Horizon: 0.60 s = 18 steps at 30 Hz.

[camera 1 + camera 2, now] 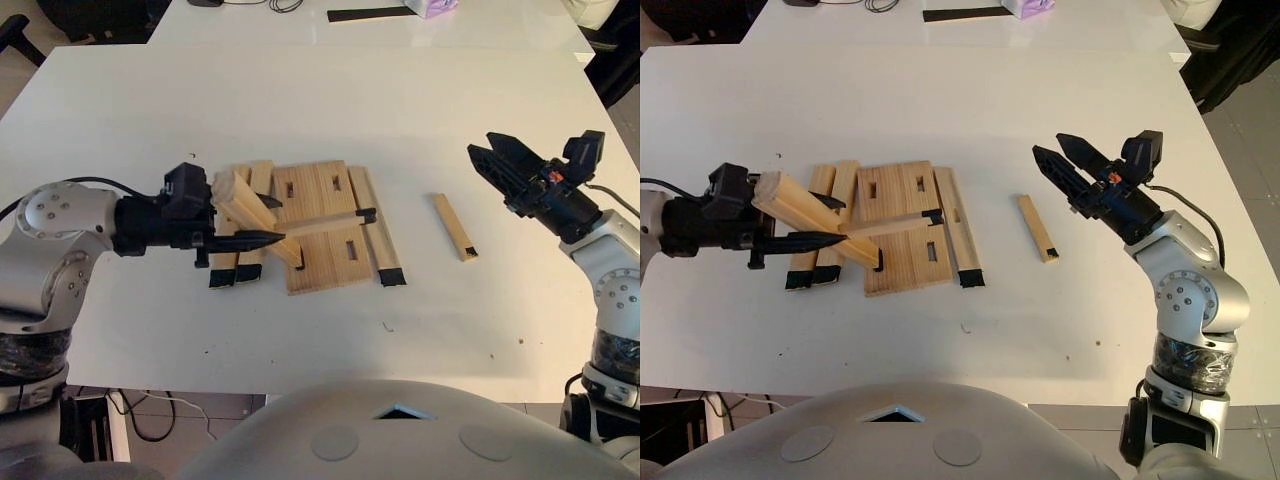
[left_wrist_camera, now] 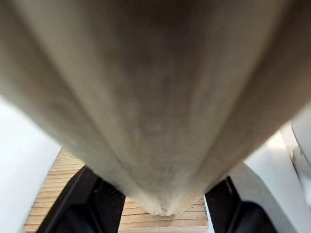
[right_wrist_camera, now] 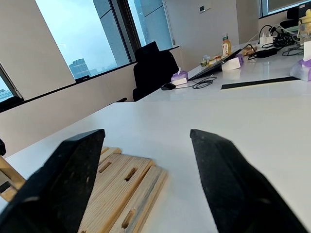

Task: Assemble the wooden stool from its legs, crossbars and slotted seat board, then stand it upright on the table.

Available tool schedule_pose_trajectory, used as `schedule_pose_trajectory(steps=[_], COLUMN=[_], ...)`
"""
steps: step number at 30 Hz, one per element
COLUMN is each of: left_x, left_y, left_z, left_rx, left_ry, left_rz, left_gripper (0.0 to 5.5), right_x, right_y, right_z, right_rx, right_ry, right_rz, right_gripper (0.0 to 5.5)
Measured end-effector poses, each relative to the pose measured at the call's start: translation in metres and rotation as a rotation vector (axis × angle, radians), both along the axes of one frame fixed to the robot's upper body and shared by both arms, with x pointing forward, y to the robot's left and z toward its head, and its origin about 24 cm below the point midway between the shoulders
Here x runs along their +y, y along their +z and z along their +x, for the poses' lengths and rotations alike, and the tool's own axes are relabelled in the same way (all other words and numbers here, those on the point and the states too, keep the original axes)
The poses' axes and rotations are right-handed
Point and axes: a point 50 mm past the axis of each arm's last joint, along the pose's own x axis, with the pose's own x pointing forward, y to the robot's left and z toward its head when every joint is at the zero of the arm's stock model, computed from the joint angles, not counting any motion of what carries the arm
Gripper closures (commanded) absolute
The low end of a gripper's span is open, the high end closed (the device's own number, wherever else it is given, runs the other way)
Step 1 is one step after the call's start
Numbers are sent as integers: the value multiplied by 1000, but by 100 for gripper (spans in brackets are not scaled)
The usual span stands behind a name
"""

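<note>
I am holding a wooden leg (image 1: 240, 198) in the left gripper (image 1: 262, 222), with the jaws squeezing it from both sides. The leg is tilting over the left edge of the seat board (image 1: 315, 272), and its low end is pointing down at the board. The board is lying flat on the table (image 1: 300, 100) with its slots facing up. A thin bar (image 1: 325, 222) is sticking out from the held leg, in the air above the board, from left to right. Two more legs (image 1: 232, 262) are lying just left of the board, and one leg (image 1: 378, 235) is touching its right edge. A short crossbar (image 1: 455, 227) is lying well to the right of the board, with its long side running from far to near. The right gripper (image 1: 482, 146) is hanging in the air past that crossbar with its jaws wide apart. I am thinking the right arm is the nearer one for picking it up.
</note>
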Motion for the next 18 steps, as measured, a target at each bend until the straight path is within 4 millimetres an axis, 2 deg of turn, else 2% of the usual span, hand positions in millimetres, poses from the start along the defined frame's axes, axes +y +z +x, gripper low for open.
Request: schedule_pose_trajectory(steps=[8,18], left_x=[-13,-11], left_y=[-9,-17], left_z=[-5,-2], left_rx=[-85,-80], left_ry=[-3,3], left_rz=[21,1], left_gripper=[345,345], right_x=[11,19], right_y=[-4,-9], right_z=[-3,-3], right_rx=[11,37], right_ry=[-15,-12], right_rz=[30,45], right_gripper=[226,226])
